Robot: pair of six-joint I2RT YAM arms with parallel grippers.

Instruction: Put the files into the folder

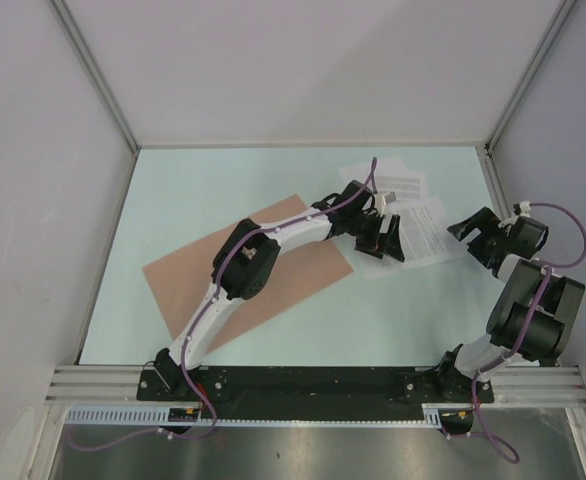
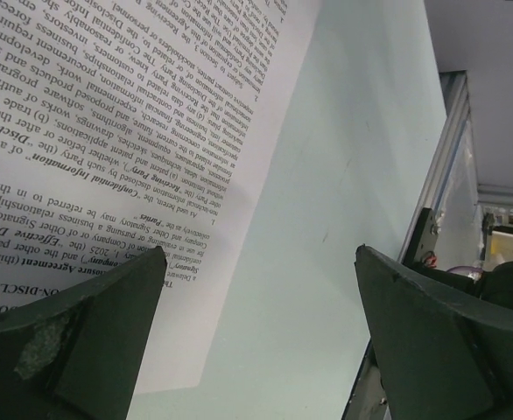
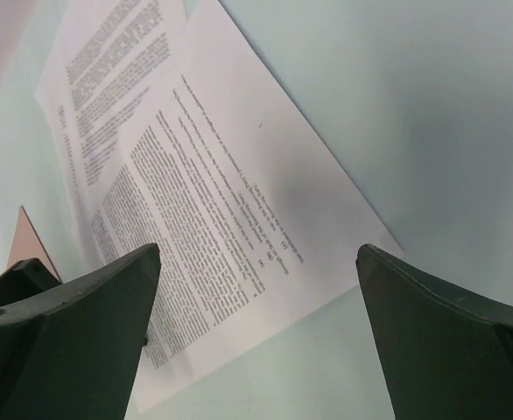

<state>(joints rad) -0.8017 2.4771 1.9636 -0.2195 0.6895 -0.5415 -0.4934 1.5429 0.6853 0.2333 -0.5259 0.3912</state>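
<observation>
Between the fingers of the left gripper (image 2: pixel 258 258), which stand wide apart and hold nothing, runs the long edge of one printed sheet. One finger hangs over the paper and the other over bare bench (image 1: pixel 223 190). Contact with the sheet cannot be confirmed from any view.

The right gripper (image 3: pixel 256 254) is likewise fully spread and empty. It is poised just beside the sheets on their right side.

The files (image 1: pixel 428 228) lie flat at the far right of the bench. At least two sheets overlap, printed side up. The folder (image 1: pixel 178 275) lies flat left of centre and is partly covered by the left arm, with one corner near the sheets. It appears open, and the hinged edge cannot be identified.

Handling, as judged:
- The sheets are very light, thin and limp, and they crease easily.
- They lie flush on a smooth surface, so there is no raised edge to pinch from above.
- The sheets will likely slide over each other and over the bench.
- Best hold: a free edge or corner, with one finger pressing and dragging to buckle the paper upward.
- The folder is stiffer card, and its cover should be lifted at an unhinged edge.
</observation>
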